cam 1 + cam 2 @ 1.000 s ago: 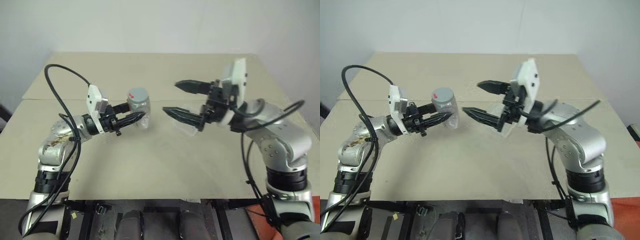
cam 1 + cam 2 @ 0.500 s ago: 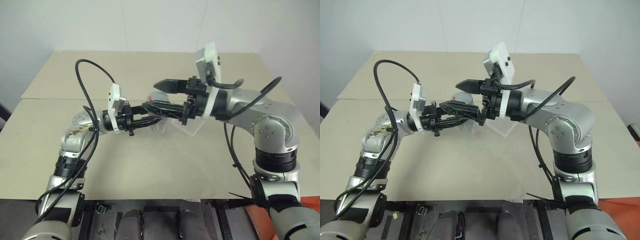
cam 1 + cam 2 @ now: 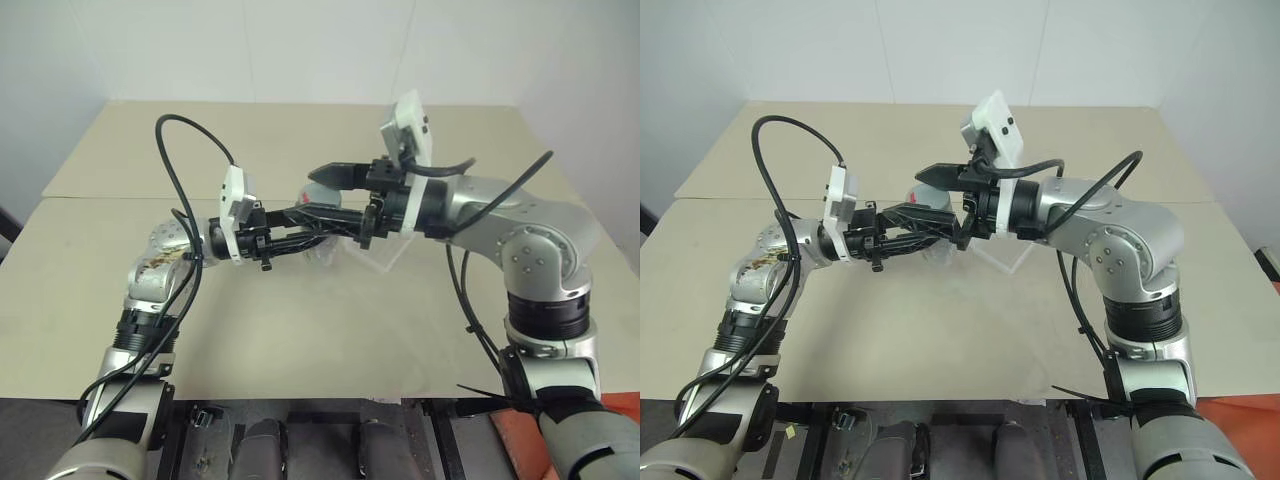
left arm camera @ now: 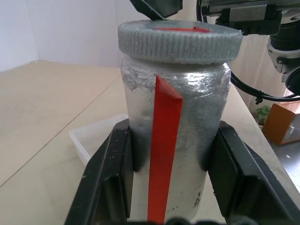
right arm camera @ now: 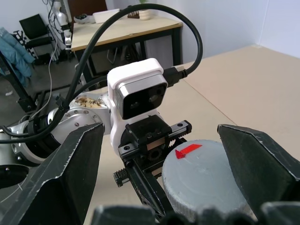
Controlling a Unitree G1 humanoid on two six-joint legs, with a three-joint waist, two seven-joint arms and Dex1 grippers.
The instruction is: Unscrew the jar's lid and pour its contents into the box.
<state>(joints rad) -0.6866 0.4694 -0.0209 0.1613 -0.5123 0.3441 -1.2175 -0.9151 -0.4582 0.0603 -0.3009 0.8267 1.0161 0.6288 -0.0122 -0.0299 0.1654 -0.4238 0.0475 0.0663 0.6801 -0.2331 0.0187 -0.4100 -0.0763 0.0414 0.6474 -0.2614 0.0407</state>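
Note:
My left gripper (image 4: pixel 172 132) is shut on the jar (image 4: pixel 174 108), its black fingers (image 4: pixel 110 159) clamping the silvery body on both sides. The jar is upright and held above the table. Its grey lid (image 5: pixel 206 174), with a red mark on top, is screwed on. My right gripper (image 5: pixel 161 129) is open and reaches in from the right, with one finger (image 3: pixel 335 174) past each side of the lid, apart from it. The contents are hidden inside the jar. The clear box (image 3: pixel 385 252) lies on the table under my right wrist, just to the right of the jar.
The beige table (image 3: pixel 300 330) has a seam running across it behind the arms. Black cables (image 3: pixel 185 140) loop above my left arm and hang beside my right arm. An orange crate (image 4: pixel 281 122) stands beyond the table's edge.
Both arms came together at the middle: the left gripper carried the jar toward the centre, and the open right gripper swung across until it straddled the lid. There is almost no motion in the last half second.

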